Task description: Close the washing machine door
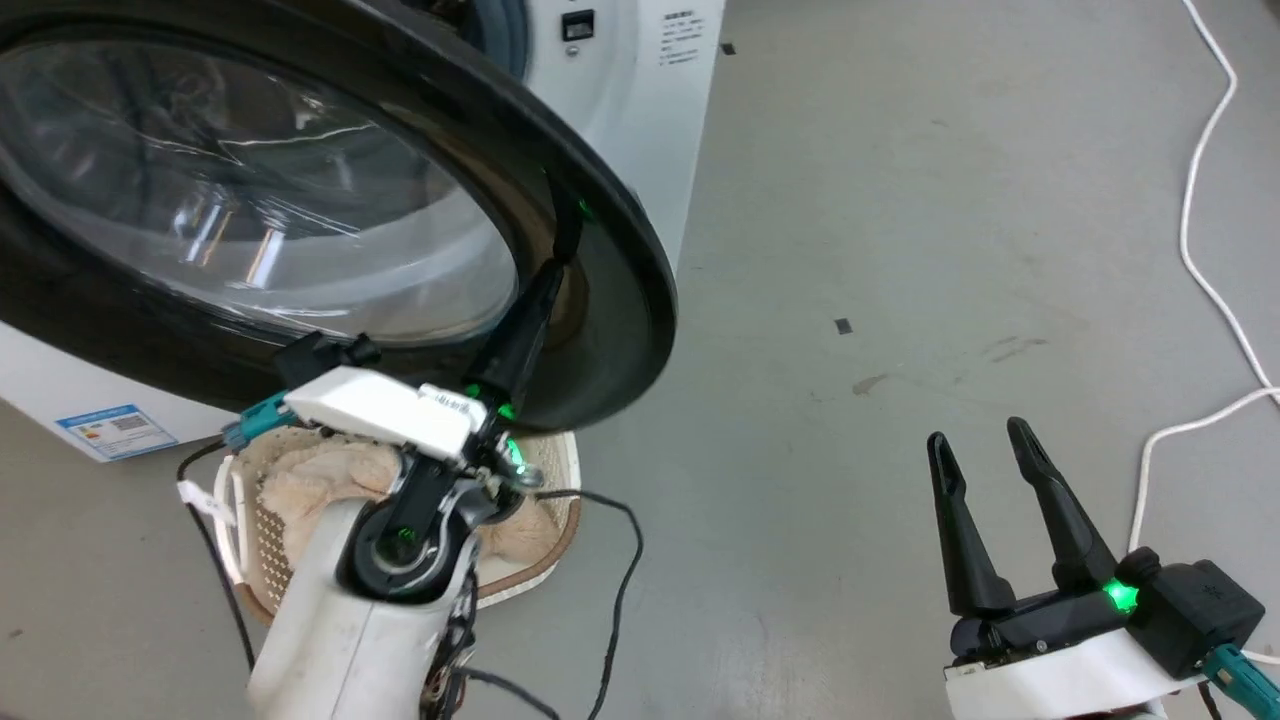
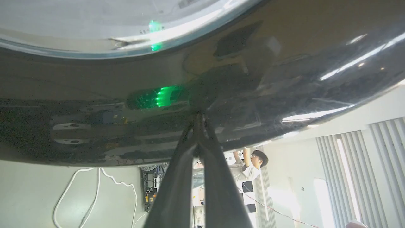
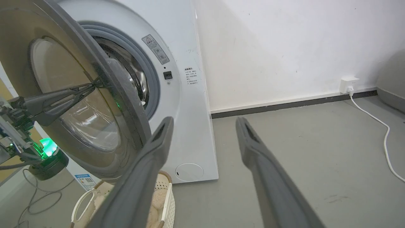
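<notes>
You won't get any wording off these pictures; every print is too small or too blurred to read. On the front of the washing machine (image 3: 190,104), upper middle of the right wrist view, a grey warning sticker (image 3: 155,49) carries a triangle sign above lines of fine print. A block of small dark print (image 3: 191,76) stands just below and to its right. At the lower left of the head view, a blue-bordered label (image 1: 113,430) sits on the machine's bottom corner, with what looks like a code patch, illegible.
</notes>
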You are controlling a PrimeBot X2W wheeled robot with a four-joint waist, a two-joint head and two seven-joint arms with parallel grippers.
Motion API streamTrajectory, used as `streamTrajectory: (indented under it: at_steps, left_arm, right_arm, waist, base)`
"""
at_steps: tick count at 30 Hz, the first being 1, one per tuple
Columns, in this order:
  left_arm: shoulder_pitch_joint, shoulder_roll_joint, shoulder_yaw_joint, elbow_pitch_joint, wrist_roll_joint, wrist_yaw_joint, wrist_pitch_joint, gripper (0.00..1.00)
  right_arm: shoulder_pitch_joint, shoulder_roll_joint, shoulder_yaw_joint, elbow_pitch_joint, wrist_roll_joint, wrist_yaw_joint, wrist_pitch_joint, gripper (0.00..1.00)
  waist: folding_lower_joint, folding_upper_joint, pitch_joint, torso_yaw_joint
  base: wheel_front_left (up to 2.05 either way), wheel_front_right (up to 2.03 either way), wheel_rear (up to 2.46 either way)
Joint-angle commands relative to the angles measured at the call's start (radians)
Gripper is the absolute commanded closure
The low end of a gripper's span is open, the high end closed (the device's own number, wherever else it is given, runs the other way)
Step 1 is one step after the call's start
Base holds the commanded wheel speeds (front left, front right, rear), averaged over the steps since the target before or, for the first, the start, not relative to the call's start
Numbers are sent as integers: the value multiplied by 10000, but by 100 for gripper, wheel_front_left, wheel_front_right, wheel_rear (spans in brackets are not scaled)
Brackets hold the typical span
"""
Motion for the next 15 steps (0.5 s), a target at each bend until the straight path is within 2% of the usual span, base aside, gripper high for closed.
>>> streamTrajectory:
  at_steps: [1,5,9,12,15]
  left_arm:
    - [-251,-9,-175,157,-99,-47,-219,100]
    - [-430,-10,-584,256,-216,-47,-418,100]
    - [17,95,-959,-129,46,-47,-53,100]
    - [742,528,-1499,-875,483,-47,462,100]
    - [1586,1277,-2154,-1595,1158,-47,835,100]
  right_arm:
    - [-149,64,2,-15,-6,8,-46,0]
    - [-133,86,-64,-38,-19,8,-46,0]
    - [-115,100,-132,-21,5,8,-46,0]
    - [-65,108,-202,-4,33,8,-46,0]
    - [6,113,-250,26,42,8,-46,0]
  waist:
    - [0,-1,-12,-26]
    - [0,-1,-77,131]
    - [0,-1,-263,461]
    - [0,-1,-489,809]
    - [0,-1,-761,1214]
  base:
    - [0,0,0]
    - [0,0,0]
    - [0,0,0]
    - [0,0,0]
    - [0,0,0]
